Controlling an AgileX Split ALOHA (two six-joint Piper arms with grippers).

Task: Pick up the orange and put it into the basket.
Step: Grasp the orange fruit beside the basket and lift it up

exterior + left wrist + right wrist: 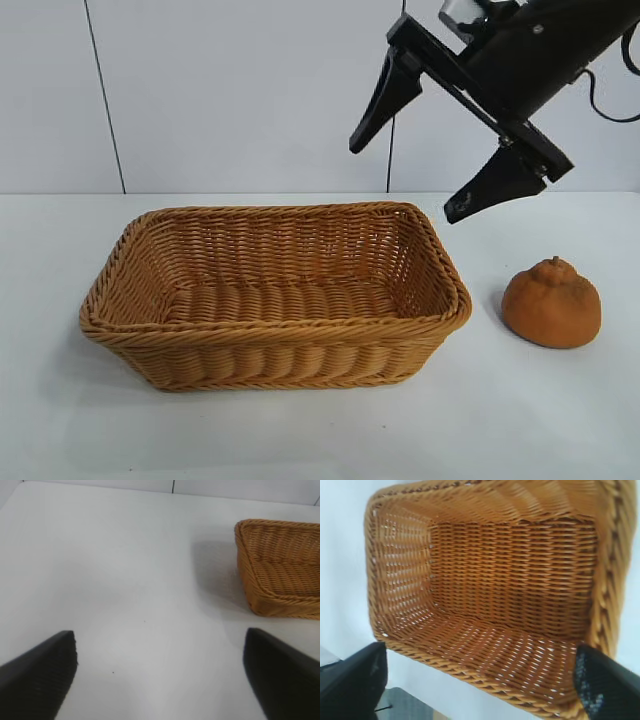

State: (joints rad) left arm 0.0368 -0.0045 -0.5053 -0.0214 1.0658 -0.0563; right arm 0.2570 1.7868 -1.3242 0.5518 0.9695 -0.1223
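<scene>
Exterior view: bumpy dull orange (551,304) beside basket (275,335).

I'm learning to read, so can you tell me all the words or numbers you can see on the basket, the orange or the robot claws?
None: no words, numbers or signs show in any view.
Basket: plain wicker, no label.
Orange: bare bumpy skin, no sticker.
Right claw, open above the table: plain black.
Left claw, open too: plain black.

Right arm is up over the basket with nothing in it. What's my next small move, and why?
Probably swing the open right gripper rightward and down toward the orange, which sits on the table beside the basket, untouched. The left gripper hangs open over bare table.
</scene>
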